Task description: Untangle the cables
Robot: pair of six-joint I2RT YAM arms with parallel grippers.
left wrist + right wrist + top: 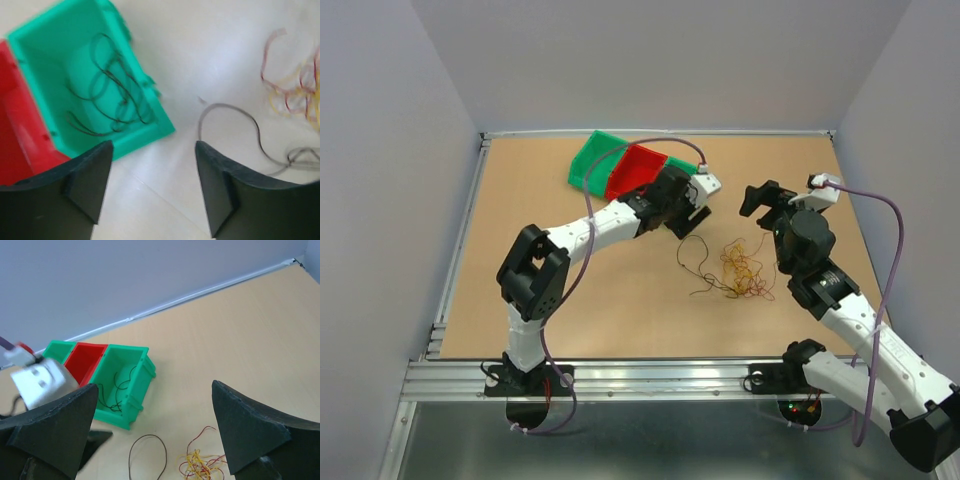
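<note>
The cables [744, 270] are a small clump of orange-yellow and dark red strands on the table between the arms. A loose black strand [694, 262] lies just left of the clump. My left gripper [696, 214] is open and empty, above the table between the green bin and the black strand. In the left wrist view [153, 147] the black strand [235, 122] and the clump [297, 85] lie to its right. My right gripper [761, 198] is open and empty, beyond the clump. The right wrist view [154, 386] shows the clump [202, 466] and the black loop [147, 455] below it.
A row of bins stands at the back: a green one [590, 160], a red one [638, 168] and a near green one [135, 125] holding several black strands [107, 85]. The wall's base [200, 295] runs behind them.
</note>
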